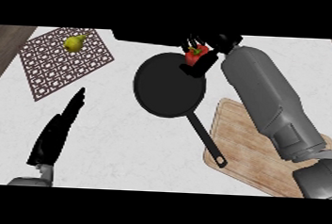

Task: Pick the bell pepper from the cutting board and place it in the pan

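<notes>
A red bell pepper (196, 55) with a green stem is held in my right hand (202, 53), whose black fingers curl round it above the far right rim of the black pan (166, 88). The pan lies in the middle of the counter, its long handle (208, 140) pointing toward me and reaching over the wooden cutting board (245, 145). The board lies at the lower right, partly hidden by my grey right forearm (267, 97). My left hand (57, 130) rests open at the lower left, fingers straight and pointing up.
A brown patterned mat (56, 66) lies at the upper left with a yellow pear (74, 43) on it. A dark object (144, 36) sits at the counter's far edge behind the pan. Dark wooden floor shows beyond the counter's left edge.
</notes>
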`<state>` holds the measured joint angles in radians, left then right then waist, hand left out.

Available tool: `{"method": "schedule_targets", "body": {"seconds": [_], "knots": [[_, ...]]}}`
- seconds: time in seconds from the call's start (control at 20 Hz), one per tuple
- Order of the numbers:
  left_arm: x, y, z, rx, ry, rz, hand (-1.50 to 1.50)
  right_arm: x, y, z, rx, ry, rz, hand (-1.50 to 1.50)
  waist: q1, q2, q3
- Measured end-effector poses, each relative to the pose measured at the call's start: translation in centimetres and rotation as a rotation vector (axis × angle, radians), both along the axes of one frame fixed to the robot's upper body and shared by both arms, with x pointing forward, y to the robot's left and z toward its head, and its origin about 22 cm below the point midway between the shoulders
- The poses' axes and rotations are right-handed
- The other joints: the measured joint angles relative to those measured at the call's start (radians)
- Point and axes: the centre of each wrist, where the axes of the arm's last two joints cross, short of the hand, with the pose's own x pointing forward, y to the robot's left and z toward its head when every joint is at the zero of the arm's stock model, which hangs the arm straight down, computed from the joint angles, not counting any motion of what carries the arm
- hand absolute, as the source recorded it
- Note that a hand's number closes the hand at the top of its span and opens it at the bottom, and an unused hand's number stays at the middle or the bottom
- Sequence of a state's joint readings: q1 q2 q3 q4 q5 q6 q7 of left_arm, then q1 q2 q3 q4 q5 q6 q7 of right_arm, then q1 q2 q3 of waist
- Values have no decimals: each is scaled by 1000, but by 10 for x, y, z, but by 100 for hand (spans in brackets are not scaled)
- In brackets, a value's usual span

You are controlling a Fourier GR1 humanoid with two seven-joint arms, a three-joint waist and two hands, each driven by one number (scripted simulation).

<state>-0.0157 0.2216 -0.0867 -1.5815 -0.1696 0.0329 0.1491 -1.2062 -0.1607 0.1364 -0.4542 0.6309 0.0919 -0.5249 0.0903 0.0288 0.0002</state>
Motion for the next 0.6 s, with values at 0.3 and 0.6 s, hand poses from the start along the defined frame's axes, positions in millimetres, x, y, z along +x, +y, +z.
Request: {"method": "schedule_targets", "body": {"seconds": [0.3,0.6], "knots": [[-2,1,-1,6,-4,-13,0,-9,49,-27,-43,85,43,150,10,2,-1],[5,-5,2,5,-6,-48,0,-18,57,-56,-188,87,65,150,49,10,-1]]}}
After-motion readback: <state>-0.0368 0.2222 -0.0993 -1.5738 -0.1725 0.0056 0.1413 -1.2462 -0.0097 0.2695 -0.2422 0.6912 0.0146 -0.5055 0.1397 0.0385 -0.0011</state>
